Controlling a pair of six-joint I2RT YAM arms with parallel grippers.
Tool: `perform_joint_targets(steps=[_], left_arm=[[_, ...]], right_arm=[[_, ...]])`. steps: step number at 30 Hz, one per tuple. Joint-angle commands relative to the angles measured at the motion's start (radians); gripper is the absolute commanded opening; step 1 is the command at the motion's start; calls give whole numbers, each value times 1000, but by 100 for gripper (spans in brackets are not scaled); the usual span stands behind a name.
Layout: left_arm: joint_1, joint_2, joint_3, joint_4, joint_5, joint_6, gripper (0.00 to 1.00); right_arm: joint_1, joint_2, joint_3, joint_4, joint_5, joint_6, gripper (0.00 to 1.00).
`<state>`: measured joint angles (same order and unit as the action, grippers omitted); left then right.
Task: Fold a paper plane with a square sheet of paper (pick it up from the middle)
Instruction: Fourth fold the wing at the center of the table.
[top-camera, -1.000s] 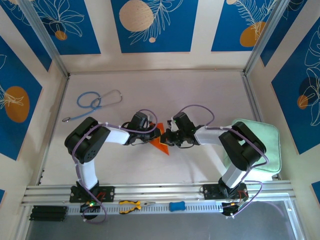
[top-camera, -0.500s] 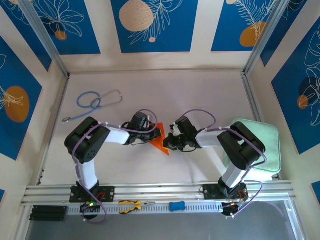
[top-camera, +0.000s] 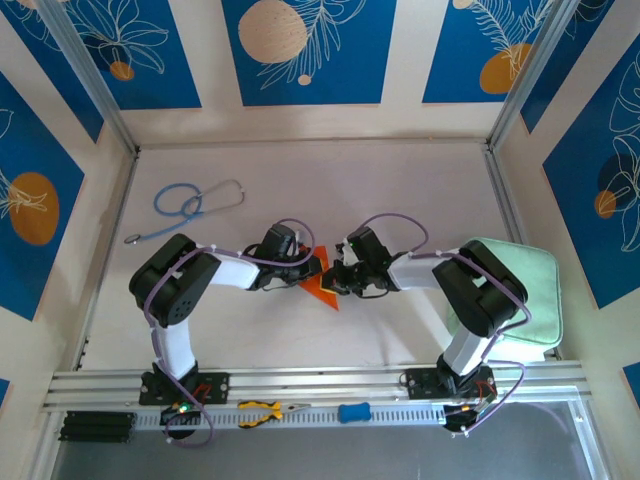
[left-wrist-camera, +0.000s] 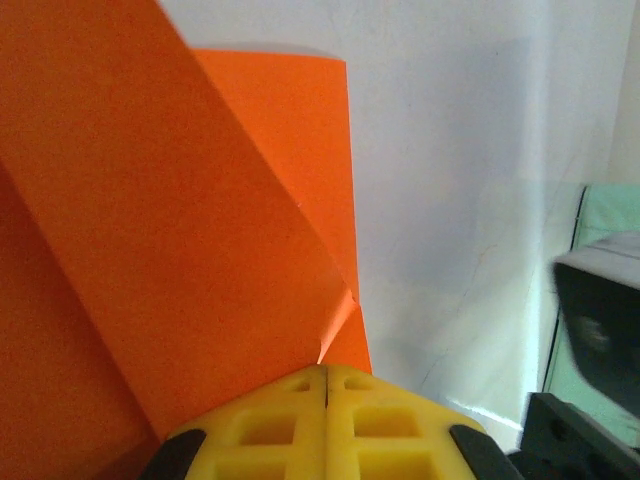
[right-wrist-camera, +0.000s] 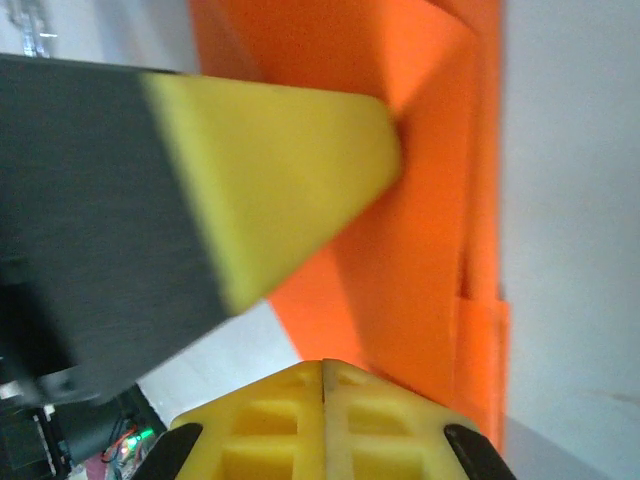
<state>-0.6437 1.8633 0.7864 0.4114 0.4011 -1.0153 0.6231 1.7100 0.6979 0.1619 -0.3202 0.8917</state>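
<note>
Left gripper (left-wrist-camera: 325, 378), shut tight against the folded orange paper (left-wrist-camera: 200, 250) with the equally closed right gripper (right-wrist-camera: 323, 370) just opposite, could skew or tear the crease by dragging sideways.

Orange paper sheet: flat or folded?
Folded. The thin bright orange paper sheet shows overlapping layers and diagonal creases in the left wrist view; a pointed triangle from above.

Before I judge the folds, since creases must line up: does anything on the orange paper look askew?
Slightly. On the orange paper, layered edges sit stepped, not flush, near the right claw; by the left claw a small corner kinks.
</note>
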Motion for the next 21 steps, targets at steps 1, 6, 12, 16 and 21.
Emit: perform_joint_targets(steps=[1, 6, 12, 16, 21], left_arm=[[5, 20, -18, -108, -37, 15, 5], [5, 11, -13, -95, -29, 23, 6], [5, -56, 31, -120, 10, 68, 10], [6, -107, 37, -155, 21, 89, 8], [-10, -116, 2, -130, 74, 80, 0]], right_arm=[[-4, 39, -41, -9, 7, 11, 2], [-19, 40, -91, 4, -4, 25, 2], [-32, 37, -84, -16, -20, 10, 2], [-41, 40, -83, -12, -33, 9, 1], [-41, 49, -76, -16, -39, 5, 1]])
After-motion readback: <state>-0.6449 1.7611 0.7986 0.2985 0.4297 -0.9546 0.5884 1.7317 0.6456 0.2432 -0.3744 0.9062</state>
